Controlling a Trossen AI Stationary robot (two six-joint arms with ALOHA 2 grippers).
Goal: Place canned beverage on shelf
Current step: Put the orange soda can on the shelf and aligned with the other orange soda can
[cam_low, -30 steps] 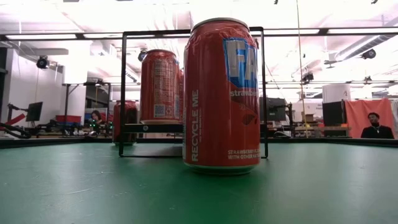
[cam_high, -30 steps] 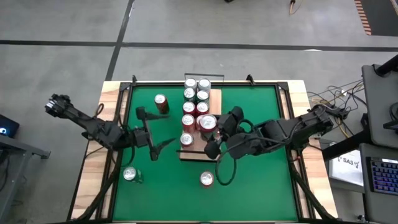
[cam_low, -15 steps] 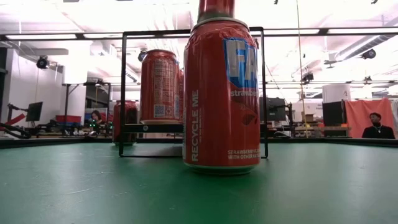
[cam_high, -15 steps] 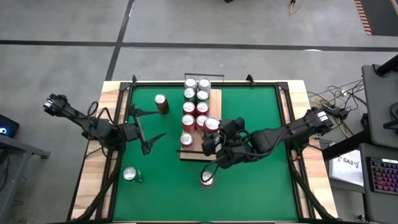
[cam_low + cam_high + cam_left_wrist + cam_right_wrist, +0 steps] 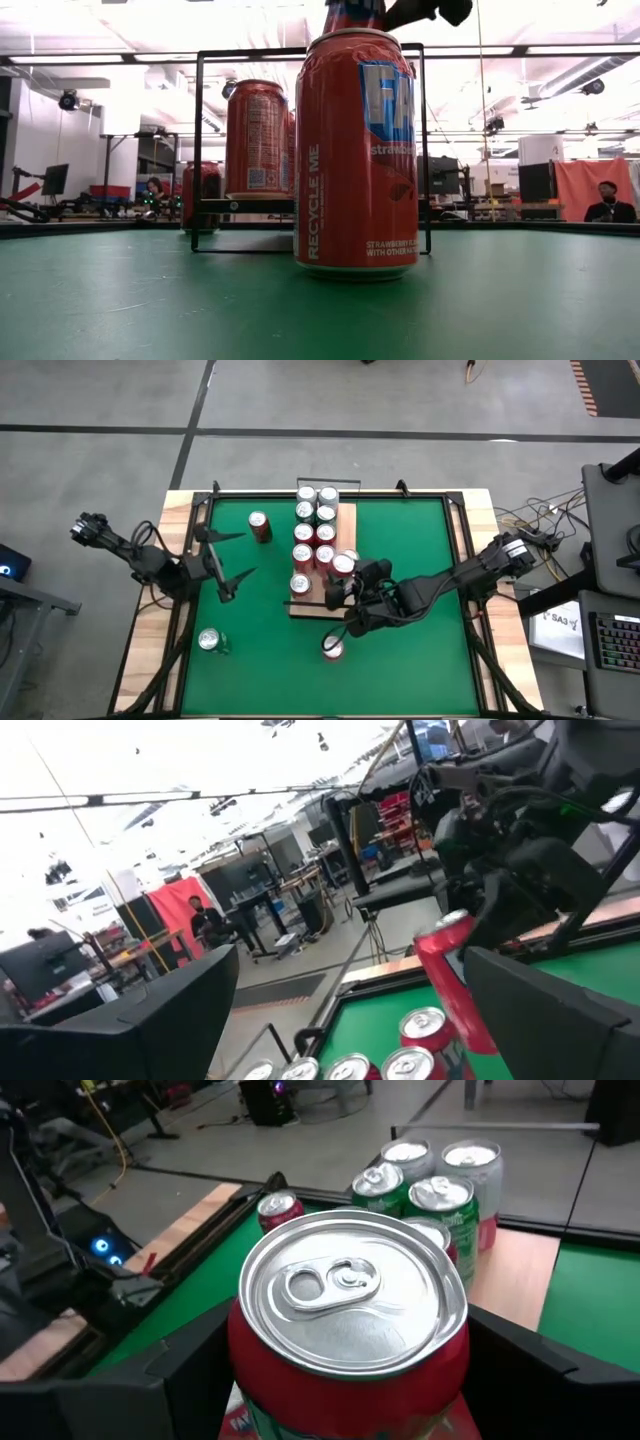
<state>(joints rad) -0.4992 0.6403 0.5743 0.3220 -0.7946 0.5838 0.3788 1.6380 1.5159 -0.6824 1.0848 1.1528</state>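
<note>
Right pincer [image 5: 345, 592] grips a red can [image 5: 343, 564] between its fingers, apparently just above the shelf [image 5: 346, 520], beside the cans [image 5: 313, 532] already standing there. Left pincer [image 5: 222, 563] hangs wide open and empty over the worktop's [image 5: 410, 660] left side.

overhead, table-level, two wrists, perhaps overlapping

Left arm hung out by left table edge, left gripper [image 5: 226, 560] spread wide, nothing between fingers. Right arm reached in low from right side toward table middle, right gripper [image 5: 345, 582] clamped round red can [image 5: 348, 1330], one finger [image 5: 545, 1385] each side.
</note>
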